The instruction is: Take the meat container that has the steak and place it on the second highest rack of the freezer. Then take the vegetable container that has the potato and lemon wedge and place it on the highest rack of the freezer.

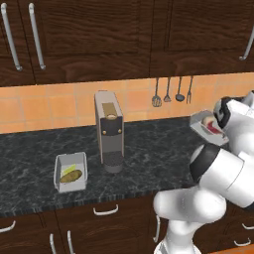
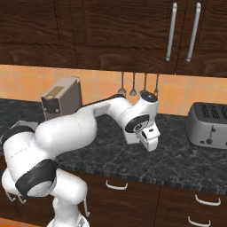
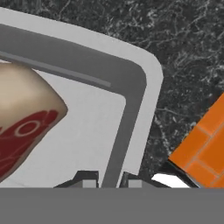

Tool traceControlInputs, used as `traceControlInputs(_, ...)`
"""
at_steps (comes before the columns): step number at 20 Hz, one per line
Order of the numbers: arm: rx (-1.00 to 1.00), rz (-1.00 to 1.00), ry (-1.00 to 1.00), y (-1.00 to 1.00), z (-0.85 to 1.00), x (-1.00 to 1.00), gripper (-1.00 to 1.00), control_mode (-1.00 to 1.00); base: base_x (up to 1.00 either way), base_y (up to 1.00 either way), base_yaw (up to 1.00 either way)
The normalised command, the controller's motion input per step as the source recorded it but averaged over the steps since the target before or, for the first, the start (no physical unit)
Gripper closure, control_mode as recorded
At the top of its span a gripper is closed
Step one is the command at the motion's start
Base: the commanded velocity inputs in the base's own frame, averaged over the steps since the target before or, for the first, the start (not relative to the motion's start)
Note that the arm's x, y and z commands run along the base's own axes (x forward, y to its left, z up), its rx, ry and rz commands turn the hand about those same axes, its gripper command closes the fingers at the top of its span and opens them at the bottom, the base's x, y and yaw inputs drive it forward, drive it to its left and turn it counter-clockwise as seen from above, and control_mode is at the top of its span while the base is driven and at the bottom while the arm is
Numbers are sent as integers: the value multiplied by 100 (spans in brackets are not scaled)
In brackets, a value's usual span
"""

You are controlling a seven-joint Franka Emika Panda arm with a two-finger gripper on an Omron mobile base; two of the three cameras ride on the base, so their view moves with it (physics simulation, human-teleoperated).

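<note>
Nearest us, our tool (image 3: 108,178) is clamped on the side wall of the meat container (image 3: 131,113), which is tilted above the worktop (image 1: 149,163). We should keep it level while carrying. The steak (image 3: 24,127) inside shows a red face and a tan side.

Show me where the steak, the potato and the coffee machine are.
steak (image 3: 26,127): hand view, on its red face.
potato (image 1: 71,175): left base view, on its brown middle.
coffee machine (image 1: 110,134): left base view, on its front panel.
</note>
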Motion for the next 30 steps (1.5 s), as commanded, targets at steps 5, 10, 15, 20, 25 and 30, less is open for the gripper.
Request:
traceControlInputs(5, 0, 37, 15, 100, 63, -38, 100, -100, 0, 0, 0)
traceControlInputs(10, 1, 37, 14, 82, 65, -32, 100, -100, 0, 0, 0)
traceControlInputs(15, 4, 39, 10, 67, 47, -46, 100, -100, 0, 0, 0)
traceControlInputs(20, 14, 38, 3, 59, 33, -52, 100, -100, 0, 0, 0)
traceControlInputs(25, 17, 28, 1, 61, 33, -48, 100, -100, 0, 0, 0)
traceControlInputs(30, 2, 15, -12, 43, 37, -41, 100, -100, 0, 0, 0)
